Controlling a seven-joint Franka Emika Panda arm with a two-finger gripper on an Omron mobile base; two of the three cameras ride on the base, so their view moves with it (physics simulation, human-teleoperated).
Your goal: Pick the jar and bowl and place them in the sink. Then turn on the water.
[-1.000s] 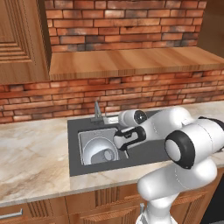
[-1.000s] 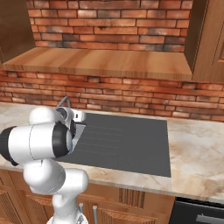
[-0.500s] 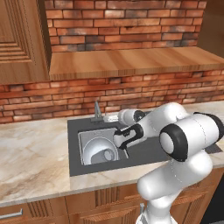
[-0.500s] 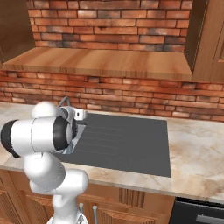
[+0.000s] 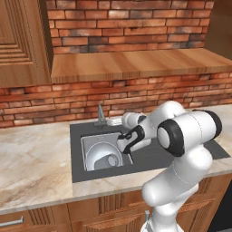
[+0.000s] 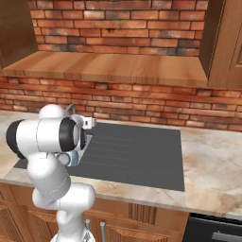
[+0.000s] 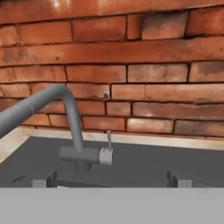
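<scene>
No brand, label or lettering can be read anywhere on these things.

From the left base view, the marble counter (image 5: pixel 31 167) runs up to the dark surround, and the sink (image 5: pixel 88 141) sits at that surround's left end. Inside the basin lies the bowl (image 5: pixel 100 154), round, deep, glossy pale blue-white, tipped so its mouth faces forward. The jar (image 5: pixel 113 161), a small translucent grey cylinder, rests inside the bowl's hollow, toward its right side. Behind the basin stands the faucet (image 5: pixel 100 114), slim and grey. Just right of the faucet, the gripper (image 5: pixel 127 141) points toward the wall with its dark fingers spread wide apart and nothing between them.

The right base view hides the basin behind the arm's white shoulder; it gives instead the ribbed dark drainboard (image 6: pixel 137 151) stretching rightward and more marble beyond.

The hand view looks straight at the faucet (image 7: pixel 72 127) against the brick wall (image 7: pixel 144 65): a curved grey spout sweeping off to the left, and a thin upright lever (image 7: pixel 109 139) on the right of its base. No stream falls from the spout.
</scene>
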